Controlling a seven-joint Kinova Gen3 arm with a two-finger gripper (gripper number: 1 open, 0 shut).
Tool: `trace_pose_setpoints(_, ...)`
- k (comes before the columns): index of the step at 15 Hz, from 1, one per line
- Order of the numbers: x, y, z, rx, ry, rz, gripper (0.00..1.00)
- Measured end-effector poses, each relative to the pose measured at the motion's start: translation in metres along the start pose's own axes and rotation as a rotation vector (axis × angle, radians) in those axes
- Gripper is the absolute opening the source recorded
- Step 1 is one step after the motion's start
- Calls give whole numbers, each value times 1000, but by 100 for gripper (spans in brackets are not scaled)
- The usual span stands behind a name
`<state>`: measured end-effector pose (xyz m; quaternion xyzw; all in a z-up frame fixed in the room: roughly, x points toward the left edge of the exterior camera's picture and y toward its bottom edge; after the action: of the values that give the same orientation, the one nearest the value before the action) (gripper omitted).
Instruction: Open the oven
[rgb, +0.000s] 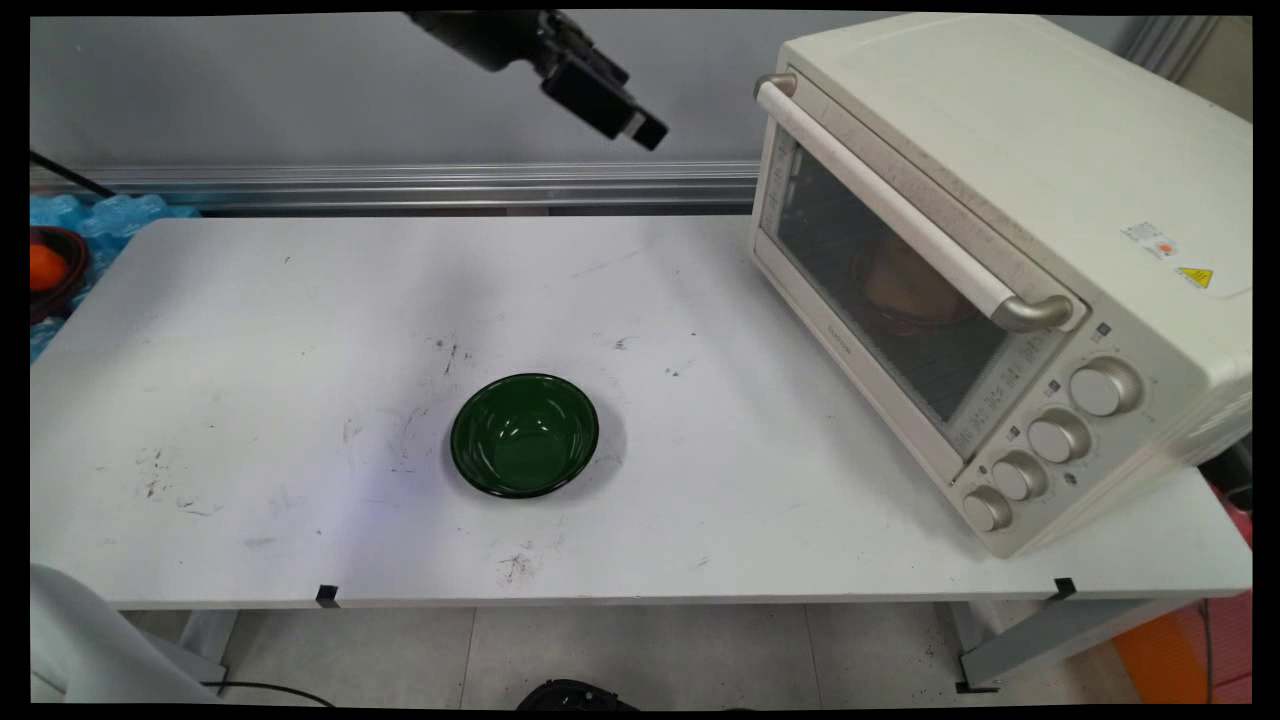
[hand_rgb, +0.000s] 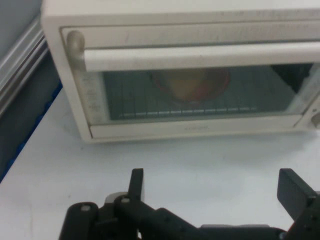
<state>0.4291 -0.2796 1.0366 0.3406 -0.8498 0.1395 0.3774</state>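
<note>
Hanging high above the table's far edge, the gripper has its two fingers spread wide apart, with nothing between them and touching nothing. It faces the cream toaster oven, whose door is closed; behind the glass a reddish dish with something yellowish in it stands on the rack. A green bowl sits upright and empty near the middle of the white table, well apart from the oven. Behind the table there is a grey wall.
</note>
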Motion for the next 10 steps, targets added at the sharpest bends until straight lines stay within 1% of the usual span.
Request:
trace_pose_setpoints(4, 22, 12, 19, 4, 21, -15, 100)
trace_pose_setpoints(10, 52, 24, 52, 9, 43, -13, 100)
